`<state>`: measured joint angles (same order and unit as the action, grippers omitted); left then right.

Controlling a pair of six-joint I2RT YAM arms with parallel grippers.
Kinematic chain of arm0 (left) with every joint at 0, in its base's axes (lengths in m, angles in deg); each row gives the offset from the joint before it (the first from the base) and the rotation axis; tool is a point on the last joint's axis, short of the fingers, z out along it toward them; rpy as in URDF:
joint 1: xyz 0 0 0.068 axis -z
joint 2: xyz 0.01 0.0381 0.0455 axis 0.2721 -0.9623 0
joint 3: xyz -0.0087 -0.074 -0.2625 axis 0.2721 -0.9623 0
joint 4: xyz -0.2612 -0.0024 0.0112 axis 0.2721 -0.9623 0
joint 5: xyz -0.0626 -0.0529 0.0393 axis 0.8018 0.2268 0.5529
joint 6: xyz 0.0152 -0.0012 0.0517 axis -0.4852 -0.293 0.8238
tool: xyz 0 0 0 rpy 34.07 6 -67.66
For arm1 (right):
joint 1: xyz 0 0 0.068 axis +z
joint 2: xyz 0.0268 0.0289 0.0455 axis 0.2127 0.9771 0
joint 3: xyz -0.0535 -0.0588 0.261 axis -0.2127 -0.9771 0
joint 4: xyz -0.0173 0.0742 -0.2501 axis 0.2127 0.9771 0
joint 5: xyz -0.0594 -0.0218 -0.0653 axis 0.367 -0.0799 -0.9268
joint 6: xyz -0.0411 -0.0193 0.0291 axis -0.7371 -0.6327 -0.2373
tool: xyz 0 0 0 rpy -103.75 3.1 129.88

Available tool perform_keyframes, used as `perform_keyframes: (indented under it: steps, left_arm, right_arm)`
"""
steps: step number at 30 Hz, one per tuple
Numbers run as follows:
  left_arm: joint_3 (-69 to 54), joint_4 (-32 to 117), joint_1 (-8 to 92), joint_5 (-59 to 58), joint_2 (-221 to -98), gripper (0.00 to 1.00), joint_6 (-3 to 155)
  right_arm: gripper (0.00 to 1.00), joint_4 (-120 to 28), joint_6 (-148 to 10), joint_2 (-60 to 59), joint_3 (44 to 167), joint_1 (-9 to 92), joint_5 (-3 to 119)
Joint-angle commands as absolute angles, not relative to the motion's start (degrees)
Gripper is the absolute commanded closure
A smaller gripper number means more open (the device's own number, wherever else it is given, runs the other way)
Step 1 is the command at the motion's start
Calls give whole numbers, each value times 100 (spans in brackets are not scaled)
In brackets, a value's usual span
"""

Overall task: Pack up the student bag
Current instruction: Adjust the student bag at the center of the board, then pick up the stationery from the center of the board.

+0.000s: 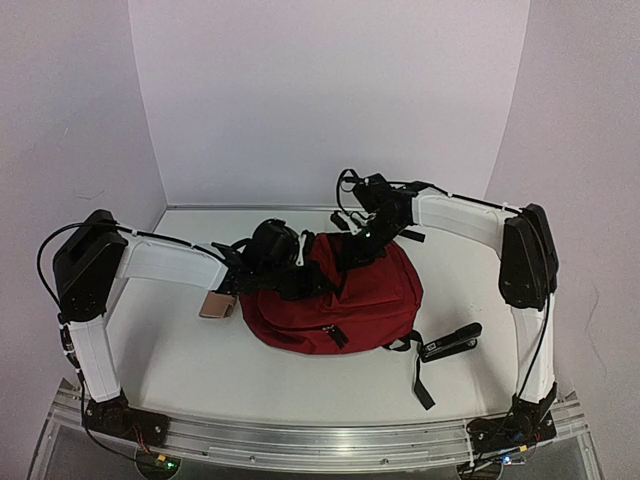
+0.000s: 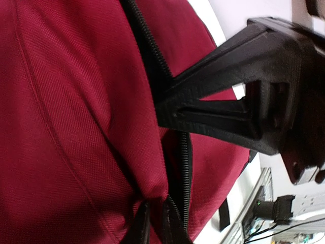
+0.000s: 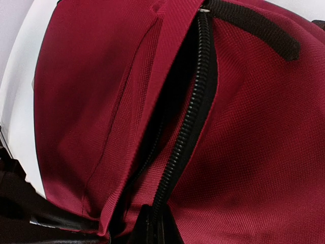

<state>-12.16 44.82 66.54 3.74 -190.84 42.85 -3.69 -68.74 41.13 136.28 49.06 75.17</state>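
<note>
the student bag (image 1: 340, 300), dark red weave with black trim, lies slumped at the middle of the white surface (image 1: 190, 370), one strap (image 1: 418, 375) trailing toward the near edge. its black zipper (image 3: 195, 101) gapes partly open. left jaws pinch a red fabric fold beside the zipper; right jaws are clenched on the zipper edge. a black clip-like tool (image 1: 450, 342) lies at its right, a small tan item (image 1: 216, 305) at its left.

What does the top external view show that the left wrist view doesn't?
Only the top external view shows the whole student bag on the table, with a tan item beside it and a black item near its strap. Only the left wrist view shows the zipper teeth close up, running toward the left pincer. Both show red fabric and the right pincer at the bag's opening.
</note>
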Motion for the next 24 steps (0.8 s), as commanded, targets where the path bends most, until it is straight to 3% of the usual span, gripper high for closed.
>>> perform_keyframes:
  steps: [1, 4, 7, 14, 24]
  left_arm:
    - [-1449, 4822, 6532, 534, -18806, 72, 4346]
    - [-1590, 4991, 6494, 561, -18552, 59, 4489]
    - [-1712, 5135, 6410, 553, -18352, 58, 4533]
    - [-1686, 5563, 5991, 919, -18469, 82, 4338]
    - [-795, 5919, 5982, 1819, -19898, 88, 4043]
  right_arm:
    - [100, -403, -7009, 3591, 13854, 4903, 7289]
    - [100, -397, -7049, 3431, 13858, 4901, 7249]
    - [100, -365, -7075, 3374, 13883, 4904, 7218]
    - [100, -306, -7068, 3355, 13933, 4902, 7287]
    - [100, -291, -7056, 3221, 14068, 4903, 7723]
